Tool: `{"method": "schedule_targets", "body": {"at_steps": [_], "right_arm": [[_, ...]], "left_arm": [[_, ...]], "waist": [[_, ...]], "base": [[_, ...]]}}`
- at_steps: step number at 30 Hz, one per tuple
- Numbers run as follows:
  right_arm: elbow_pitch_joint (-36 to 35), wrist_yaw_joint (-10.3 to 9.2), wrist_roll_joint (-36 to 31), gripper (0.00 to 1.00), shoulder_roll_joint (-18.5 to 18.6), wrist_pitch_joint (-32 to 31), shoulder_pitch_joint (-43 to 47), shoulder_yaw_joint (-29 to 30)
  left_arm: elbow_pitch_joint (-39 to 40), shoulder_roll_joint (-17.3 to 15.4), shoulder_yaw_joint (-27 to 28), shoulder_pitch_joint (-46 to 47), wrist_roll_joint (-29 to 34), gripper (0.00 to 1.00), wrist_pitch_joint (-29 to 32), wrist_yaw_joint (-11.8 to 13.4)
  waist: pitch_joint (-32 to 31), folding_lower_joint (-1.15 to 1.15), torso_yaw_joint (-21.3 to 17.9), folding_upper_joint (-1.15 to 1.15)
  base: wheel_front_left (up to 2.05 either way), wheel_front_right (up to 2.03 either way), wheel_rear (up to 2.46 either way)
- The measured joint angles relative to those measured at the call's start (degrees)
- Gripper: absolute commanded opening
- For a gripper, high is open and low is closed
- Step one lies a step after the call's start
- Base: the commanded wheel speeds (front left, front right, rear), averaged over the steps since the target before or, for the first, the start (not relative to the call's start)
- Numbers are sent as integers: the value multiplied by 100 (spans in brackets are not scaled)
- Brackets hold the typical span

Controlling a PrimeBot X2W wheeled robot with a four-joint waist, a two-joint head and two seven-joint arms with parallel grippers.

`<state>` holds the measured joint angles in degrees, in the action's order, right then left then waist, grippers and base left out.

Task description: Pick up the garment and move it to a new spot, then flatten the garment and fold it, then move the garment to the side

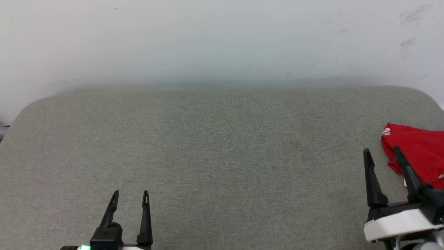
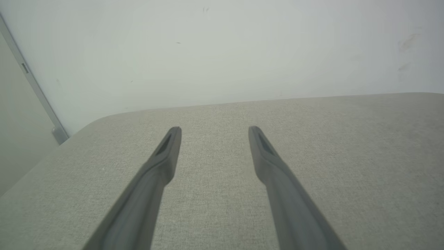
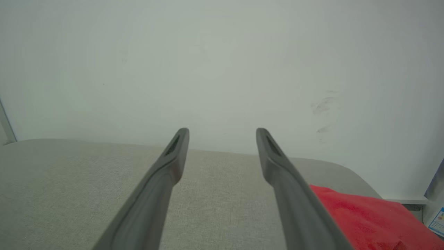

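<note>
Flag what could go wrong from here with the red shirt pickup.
1. The garment lies bunched at the right end of the grey padded surface, partly outside the head view; a nudge may push it off.
2. The open right gripper is still high above the table, so a pinch may catch only one layer.
3. The open left gripper is far away, so help would come late.

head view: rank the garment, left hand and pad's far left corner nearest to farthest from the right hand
1. garment, just right of the right hand
2. left hand, lower left of the view
3. pad's far left corner, upper left
</note>
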<state>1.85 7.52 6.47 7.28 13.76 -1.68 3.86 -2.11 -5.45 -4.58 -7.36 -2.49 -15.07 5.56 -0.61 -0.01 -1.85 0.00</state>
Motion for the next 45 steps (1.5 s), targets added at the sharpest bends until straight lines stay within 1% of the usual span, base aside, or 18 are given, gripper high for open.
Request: {"method": "schedule_targets", "body": {"at_steps": [4, 11, 25, 26, 31, 34, 45], "right_arm": [[25, 0, 18, 100, -168, 10, 344, 22], [85, 0, -14, 100, -338, 42, 794, -4], [75, 0, -49, 100, -409, 90, 988, -99], [76, 0, -49, 0, -409, 90, 988, -104], [322, 1, -26, 0, -410, 73, 1024, -116], [364, 1, 298, 0, -409, 12, 1022, -124], [492, 1, 1585, 0, -398, -260, 894, -122]], "left_arm": [[-75, -14, 46, -30, -22, 100, 0, -96], [-77, 16, 80, -40, -20, 100, 0, -155], [-34, 71, 153, -83, -22, 100, 0, -258], [-29, 75, 162, -83, -30, 0, 0, -292], [-292, 79, 134, -154, -58, 0, 41, -301], [-364, 86, 158, -154, -389, 0, 140, -309], [-489, 104, 308, 19, -1656, 0, 437, -468]], "waist": [[-43, 0, 36, 0], [-139, 0, 77, 0], [-201, 1, 95, 0], [-202, 1, 94, 0], [-203, 1, 94, 0], [-196, 1, 97, 0], [-170, 2, 104, 0]], "base": [[0, 0, 0], [0, 0, 0], [0, 0, 0], [0, 0, 0], [0, 0, 0], [0, 0, 0], [0, 0, 0]]}}
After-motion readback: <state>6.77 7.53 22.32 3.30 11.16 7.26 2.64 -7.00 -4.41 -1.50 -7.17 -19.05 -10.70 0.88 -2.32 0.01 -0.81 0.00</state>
